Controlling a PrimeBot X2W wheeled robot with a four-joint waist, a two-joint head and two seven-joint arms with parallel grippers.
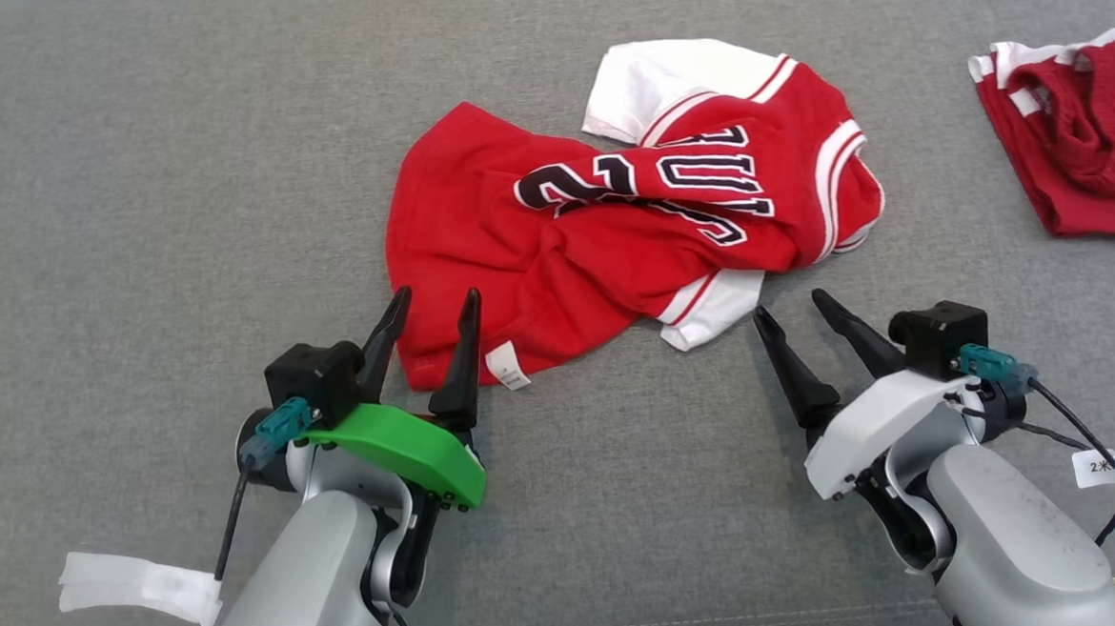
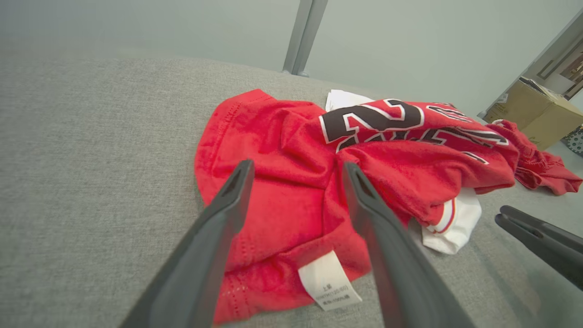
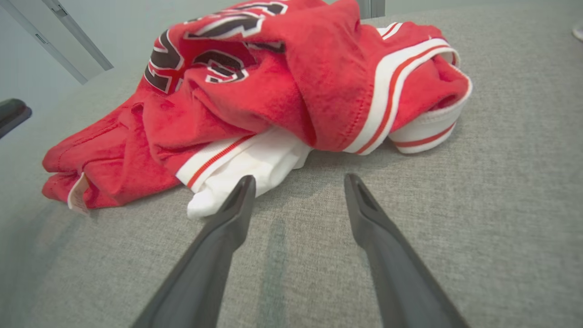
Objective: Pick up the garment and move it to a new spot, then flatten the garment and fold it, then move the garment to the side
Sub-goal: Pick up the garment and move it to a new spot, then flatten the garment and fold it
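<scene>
The garment (image 1: 611, 243), a red jersey with white sleeves, white-and-red trim and dark numerals outlined in white, lay crumpled in a loose heap about the middle of the grey fabric surface (image 1: 131, 183). It was spread left to right, with one white sleeve (image 1: 710, 310) poking out at its near edge and another turned up at its far side.

The left gripper (image 1: 437, 295) stood at the heap's near left corner with its two dark fingers spread wide and nothing between them. In the left wrist view the fingers framed the red hem, and the white care label (image 2: 329, 282) lay at the cloth's edge between them, low down near their roots. The tips seemed to hang just over the cloth, though whether they touched it could not be told from these angles.

The right gripper (image 1: 788, 303) sat to the right of the near white sleeve, its fingers likewise parted and empty. In the right wrist view its left fingertip stood just beside that sleeve's folded end, while the right one pointed at bare grey fabric short of the jersey's striped neck or arm opening. Both grippers were thus on the near side of the garment, one at each end of its front edge.

A second red garment (image 1: 1082, 133) with white trim lay bunched well apart toward the surface's right edge. A strip of white tape (image 1: 133, 583) hung on the left arm's cable. Beyond the surface's far edge, in the left wrist view, stood a cardboard box (image 2: 533, 111).
</scene>
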